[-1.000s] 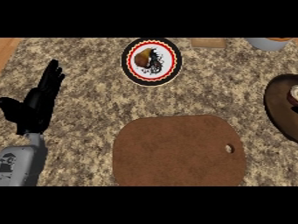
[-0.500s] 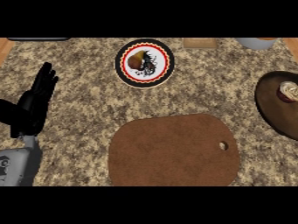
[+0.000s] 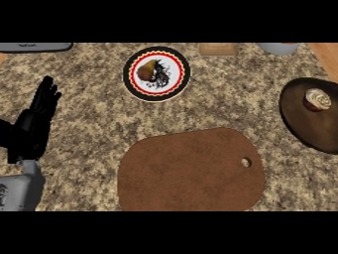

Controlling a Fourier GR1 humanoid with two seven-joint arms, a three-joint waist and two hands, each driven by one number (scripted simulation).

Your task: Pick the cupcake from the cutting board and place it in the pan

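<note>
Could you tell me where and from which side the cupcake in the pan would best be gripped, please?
Probably round the cupcake's sides, coming from above: it sits upright in the dark pan, near its upper end, swirled top up, and the pan's rim would likely hinder a level approach. Only the open left hand shows, at the left of the view.

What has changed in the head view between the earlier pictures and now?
Mainly the view has shifted: the pan with the cupcake, the cutting board and the plate all show further left than before, so more of the pan is visible. Nothing was grasped or released. The cupcake stays in the pan, the board stays bare, and the left hand stays open at the left.
</note>
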